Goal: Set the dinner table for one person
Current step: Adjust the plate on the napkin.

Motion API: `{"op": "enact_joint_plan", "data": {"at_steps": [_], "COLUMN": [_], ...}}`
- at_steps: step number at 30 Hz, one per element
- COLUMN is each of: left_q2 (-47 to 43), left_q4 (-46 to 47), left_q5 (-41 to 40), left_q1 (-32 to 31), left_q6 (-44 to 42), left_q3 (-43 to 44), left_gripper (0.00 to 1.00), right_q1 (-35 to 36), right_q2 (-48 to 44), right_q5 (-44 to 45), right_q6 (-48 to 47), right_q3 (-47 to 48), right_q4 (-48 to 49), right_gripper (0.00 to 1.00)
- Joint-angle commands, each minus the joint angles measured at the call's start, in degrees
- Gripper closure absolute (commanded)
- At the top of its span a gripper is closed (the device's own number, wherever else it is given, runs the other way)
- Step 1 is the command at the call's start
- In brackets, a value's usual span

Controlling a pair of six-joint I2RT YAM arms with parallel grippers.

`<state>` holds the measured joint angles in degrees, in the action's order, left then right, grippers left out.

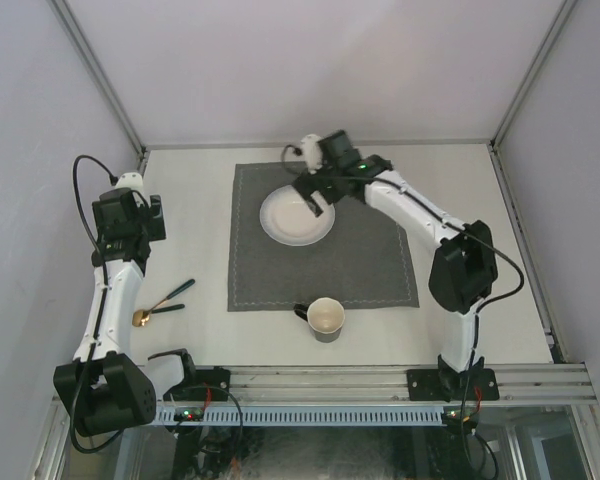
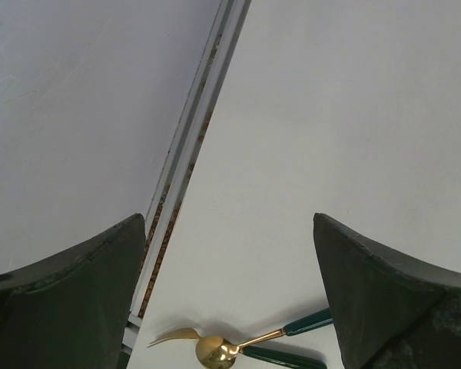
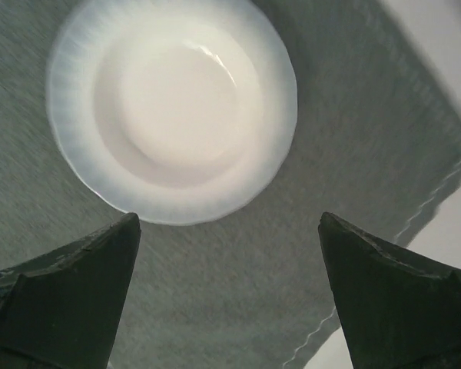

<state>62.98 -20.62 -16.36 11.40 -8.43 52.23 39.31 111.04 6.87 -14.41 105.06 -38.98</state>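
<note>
No writing could be read.
The plate [image 1: 296,215], the cup [image 1: 326,318], the mat [image 1: 380,270] and the desk [image 1: 195,190] showed plain surfaces, and no letter, number, brand or sign could be made out in any of the three views.

Top camera looks down over the whole off-white matte bench [image 1: 205,250]; right wrist camera, close above, shares the round white ceramic plate [image 3: 173,108].

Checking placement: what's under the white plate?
The white plate sits on the grey stitched mat, which lies on the dinner table. Mat shows around its rim; anything directly beneath the plate is hidden.
</note>
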Motion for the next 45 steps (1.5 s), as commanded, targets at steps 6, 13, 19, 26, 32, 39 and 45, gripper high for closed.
{"op": "enact_joint_plan", "data": {"at_steps": [6,13,19,26,32,39,45], "left_q2": [1.47,2.60,2.27,1.25,0.79,0.62,0.35], "left_q4": [2.09,0.84,0.02,-0.47,-0.56,-0.56,-0.82], "left_q5": [-2.22,-4.33,-5.64,-6.29,-6.06,-6.14,-5.88], "left_q1": [0.21,0.18,0.20,0.21,0.20,0.25,0.20], "left_q6": [-1.73,-2.99,-2.88,-2.83,-2.76,-2.89,-2.57], "left_q3": [0.00,0.26,0.15,-0.12,-0.98,-1.48,-1.66], "left_gripper": [0.07,0.07,0.07,0.08,0.07,0.08,0.08], "right_q1": [-28.24,-31.40,-28.59,-26.75,-24.69,-23.36,-22.07], "right_q2": [-0.67,12.48,18.63,22.40,24.52,26.44,27.16], "right_q5": [-53.77,-66.55,-65.72,-63.75,-62.69,-61.92,-61.65], "right_q6": [16.87,18.20,16.84,17.70,19.54,21.18,22.04], "right_q3": [-8.09,-5.36,-2.78,2.65,4.64,6.21,6.48], "right_q4": [1.09,-2.54,-2.85,-2.50,-0.81,0.74,2.09], "right_gripper": [0.01,0.04,0.08,0.10,0.14,0.19,0.22]}}
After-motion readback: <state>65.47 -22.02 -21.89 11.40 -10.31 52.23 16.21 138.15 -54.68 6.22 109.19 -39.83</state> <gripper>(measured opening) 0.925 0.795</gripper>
